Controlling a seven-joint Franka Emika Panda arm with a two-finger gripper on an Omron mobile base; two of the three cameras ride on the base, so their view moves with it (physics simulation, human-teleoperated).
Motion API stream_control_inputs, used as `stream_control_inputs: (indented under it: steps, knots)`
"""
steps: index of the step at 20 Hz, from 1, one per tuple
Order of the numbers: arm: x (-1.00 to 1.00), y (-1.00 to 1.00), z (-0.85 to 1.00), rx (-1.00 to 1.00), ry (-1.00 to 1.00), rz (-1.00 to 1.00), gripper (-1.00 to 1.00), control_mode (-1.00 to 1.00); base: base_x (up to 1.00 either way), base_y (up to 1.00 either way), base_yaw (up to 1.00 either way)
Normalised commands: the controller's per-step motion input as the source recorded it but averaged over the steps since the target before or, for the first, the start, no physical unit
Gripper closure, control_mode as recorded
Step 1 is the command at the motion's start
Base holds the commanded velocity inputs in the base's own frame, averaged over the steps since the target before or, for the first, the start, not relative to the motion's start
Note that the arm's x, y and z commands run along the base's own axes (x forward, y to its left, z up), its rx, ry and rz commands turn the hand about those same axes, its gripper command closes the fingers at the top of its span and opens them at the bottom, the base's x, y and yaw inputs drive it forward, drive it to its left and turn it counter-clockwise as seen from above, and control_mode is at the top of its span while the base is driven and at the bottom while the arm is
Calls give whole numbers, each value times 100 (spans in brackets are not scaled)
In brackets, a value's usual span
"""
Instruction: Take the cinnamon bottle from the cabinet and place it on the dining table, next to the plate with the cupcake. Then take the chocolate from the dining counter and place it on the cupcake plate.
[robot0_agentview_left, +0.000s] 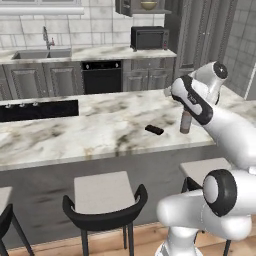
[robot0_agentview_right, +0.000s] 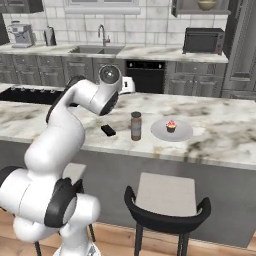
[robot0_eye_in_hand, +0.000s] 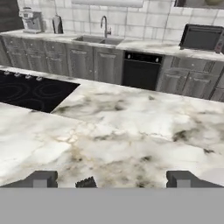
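Note:
The cinnamon bottle (robot0_agentview_right: 136, 126), brown with a dark cap, stands upright on the marble dining counter (robot0_agentview_right: 60, 122), just left of the grey plate (robot0_agentview_right: 185, 133) that holds the cupcake (robot0_agentview_right: 171, 125). In the left base view the bottle (robot0_agentview_left: 185, 122) is partly behind my arm. The chocolate (robot0_agentview_right: 108, 130) is a small dark bar lying flat left of the bottle, also seen as (robot0_agentview_left: 154, 130). My gripper (robot0_eye_in_hand: 112, 180) hangs open and holds nothing, above the counter, with the chocolate's edge (robot0_eye_in_hand: 86, 183) just between its fingertips (robot0_eye_in_hand: 41, 179) at the bottom of the hand view.
A black cooktop (robot0_eye_in_hand: 30, 89) is set into the counter to the left. Bar stools (robot0_agentview_right: 167, 200) stand along the near side. Behind are the sink (robot0_eye_in_hand: 98, 40), a dishwasher (robot0_eye_in_hand: 141, 71), a microwave (robot0_agentview_right: 204, 41) and a coffee machine (robot0_agentview_right: 21, 34).

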Motion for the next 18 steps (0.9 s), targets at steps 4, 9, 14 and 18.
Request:
stream_control_inputs:
  steps: [4, 9, 14, 18]
  knots:
    - [26, 71, -35, 0, 62, 0, -100, -100, 0, 0, 0]
    - [15, 9, -95, 0, 55, 0, -100, -100, 0, 0, 0]
    - [0, 0, -96, 0, 31, 2, -100, -100, 0, 0, 0]
    - [0, 1, -76, -5, 12, 2, -100, -100, 0, 0, 0]
